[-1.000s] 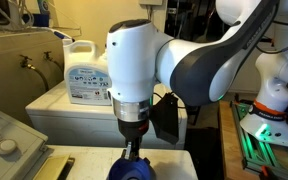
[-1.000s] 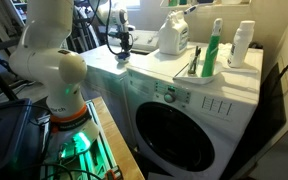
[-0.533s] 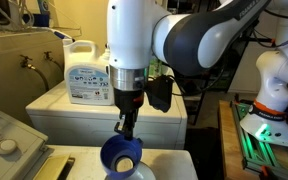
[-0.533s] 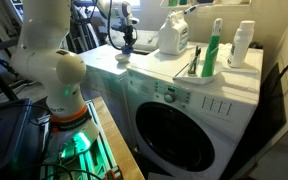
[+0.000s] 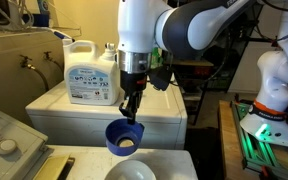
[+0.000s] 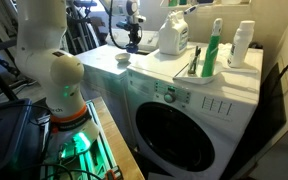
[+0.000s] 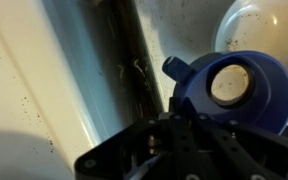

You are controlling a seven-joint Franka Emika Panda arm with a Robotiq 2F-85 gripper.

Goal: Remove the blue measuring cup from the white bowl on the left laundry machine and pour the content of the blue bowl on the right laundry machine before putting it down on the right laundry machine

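My gripper [image 5: 131, 108] is shut on the blue measuring cup [image 5: 124, 137] and holds it in the air beside the white bowl [image 5: 142, 172], which sits on the left laundry machine [image 5: 89, 170]. The cup tilts slightly and shows a pale round patch at its bottom. In the wrist view the blue cup [image 7: 234, 90] hangs from my jaws [image 7: 199, 125] with the white bowl [image 7: 259, 25] beyond it and a dark gap between the machines. The right laundry machine [image 5: 54, 110] is behind the cup. In an exterior view my gripper [image 6: 133, 40] with the cup is over the far machine tops.
A white detergent jug [image 5: 90, 72] stands on the right laundry machine's top and also shows in an exterior view [image 6: 174, 35]. A green bottle [image 6: 214, 48] and a white bottle [image 6: 243, 44] stand by a tray. A grey unit with a knob [image 5: 6, 142] is at the lower left.
My gripper has lifted the blue cup up out of the white bowl and moved it back towards the right machine. The bowl now shows free.
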